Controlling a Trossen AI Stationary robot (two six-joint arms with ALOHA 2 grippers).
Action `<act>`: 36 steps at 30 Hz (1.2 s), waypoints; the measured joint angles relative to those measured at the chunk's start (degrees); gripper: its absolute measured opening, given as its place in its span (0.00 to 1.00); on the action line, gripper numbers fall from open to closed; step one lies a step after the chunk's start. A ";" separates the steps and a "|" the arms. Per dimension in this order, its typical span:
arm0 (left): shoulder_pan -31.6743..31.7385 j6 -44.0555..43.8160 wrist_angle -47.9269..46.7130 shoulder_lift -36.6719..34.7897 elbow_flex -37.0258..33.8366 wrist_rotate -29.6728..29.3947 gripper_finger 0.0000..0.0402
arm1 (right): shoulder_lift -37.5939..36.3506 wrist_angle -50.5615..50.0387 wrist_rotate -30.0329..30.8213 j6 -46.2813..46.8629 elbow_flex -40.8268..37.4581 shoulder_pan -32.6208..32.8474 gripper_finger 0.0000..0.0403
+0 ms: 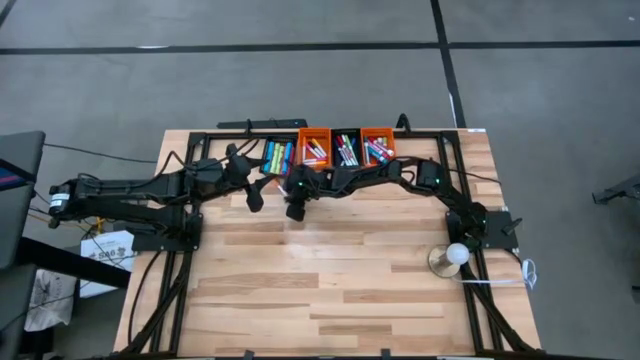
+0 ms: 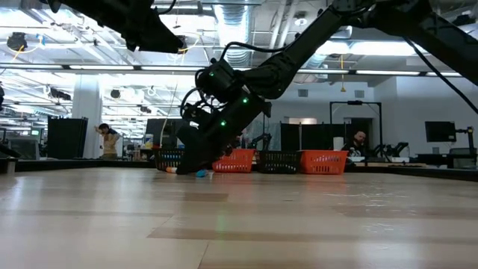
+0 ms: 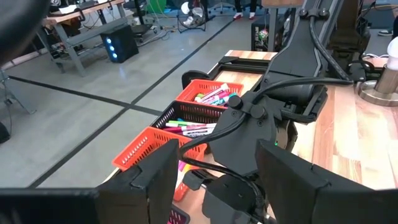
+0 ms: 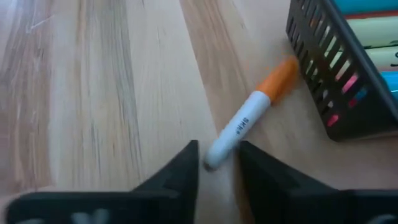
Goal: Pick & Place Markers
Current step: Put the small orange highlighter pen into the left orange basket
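Right gripper (image 4: 217,163) is half-closed around the white end of the orange-capped marker (image 4: 249,121). Light, rigid, slick plastic; I'd grab mid-barrel instead.

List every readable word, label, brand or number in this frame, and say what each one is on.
Nothing reads with certainty.
Orange-capped marker lying on the table beside the black bin: dark print along its white barrel, too blurred to read.
Markers in the bins: print on the barrels, too small.
Papers beside the table: dark print, too small.
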 joint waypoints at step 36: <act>-0.04 -0.45 0.17 5.20 0.02 6.64 0.52 | -8.73 -18.50 -5.70 -5.11 -0.96 7.35 0.00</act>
